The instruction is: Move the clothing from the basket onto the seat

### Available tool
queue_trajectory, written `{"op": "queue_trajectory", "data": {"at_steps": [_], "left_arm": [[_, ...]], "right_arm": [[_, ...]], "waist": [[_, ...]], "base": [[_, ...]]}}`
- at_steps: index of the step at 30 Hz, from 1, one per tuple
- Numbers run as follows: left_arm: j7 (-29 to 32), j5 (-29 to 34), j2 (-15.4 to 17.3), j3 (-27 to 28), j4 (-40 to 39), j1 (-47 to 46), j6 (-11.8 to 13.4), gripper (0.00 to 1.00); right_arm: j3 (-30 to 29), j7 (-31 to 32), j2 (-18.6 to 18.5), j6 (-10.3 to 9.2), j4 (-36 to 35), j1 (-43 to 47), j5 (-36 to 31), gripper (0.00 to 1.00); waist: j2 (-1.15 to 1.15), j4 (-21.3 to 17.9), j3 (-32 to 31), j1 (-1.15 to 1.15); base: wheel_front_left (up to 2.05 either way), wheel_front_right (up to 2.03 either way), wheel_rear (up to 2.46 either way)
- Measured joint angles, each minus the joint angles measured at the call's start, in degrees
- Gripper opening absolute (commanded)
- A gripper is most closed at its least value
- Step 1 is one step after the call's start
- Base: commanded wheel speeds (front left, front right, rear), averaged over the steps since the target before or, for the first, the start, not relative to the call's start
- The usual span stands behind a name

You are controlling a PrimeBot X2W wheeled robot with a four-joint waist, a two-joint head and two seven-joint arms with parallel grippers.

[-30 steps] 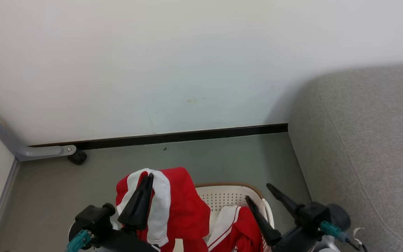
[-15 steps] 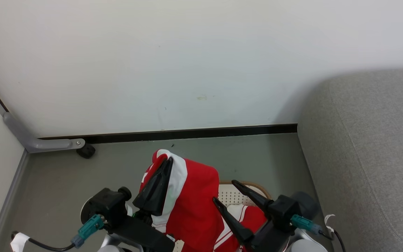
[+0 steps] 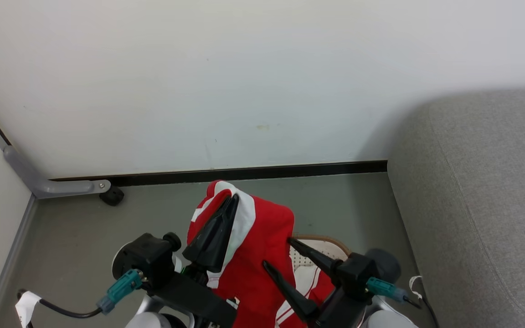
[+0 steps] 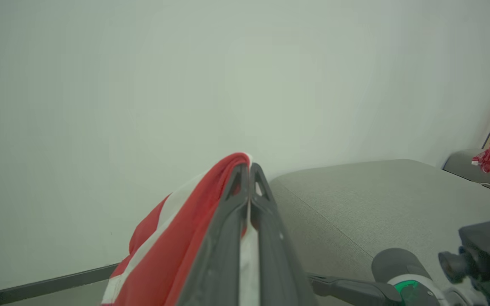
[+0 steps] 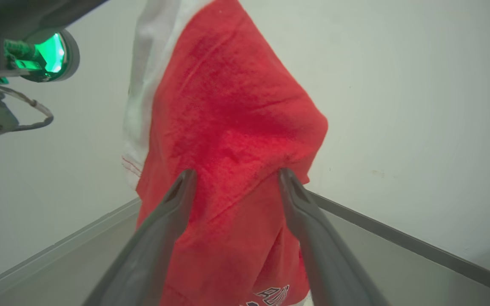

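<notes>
Above the basket, the left pincer pinches the clothing; the right pincer stands spread just beside it.

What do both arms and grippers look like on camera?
The left gripper and right gripper each have two long, tapering dark fingers on a black wrist block, with a teal connector and black cable. The forearms are pale.

The soft red-and-white cloth garment above the oval cream plastic basket has a fuzzy, matt nap. The basket's wall is smooth perforated plastic under a brown woven-look rim. Right of the basket, the large light grey fabric sofa shows a coarse matt weave with stitched seams. Behind the basket, the grey floor looks smooth and the white wall matt.
</notes>
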Motion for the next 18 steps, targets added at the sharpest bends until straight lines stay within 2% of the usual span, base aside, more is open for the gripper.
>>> {"op": "queue_trajectory", "data": {"at_steps": [18], "left_arm": [[4.09, -1.09, 0.51, -1.87, -7.54, -0.01, -0.09, 0.00]], "right_arm": [[1.13, 0.00, -1.68, 0.00, 1.66, -1.71, 2.35, 1.00]], "waist": [[0.00, -0.30, -0.42, 0.00]], "base": [[0.00, 0.00, 0.00]]}}
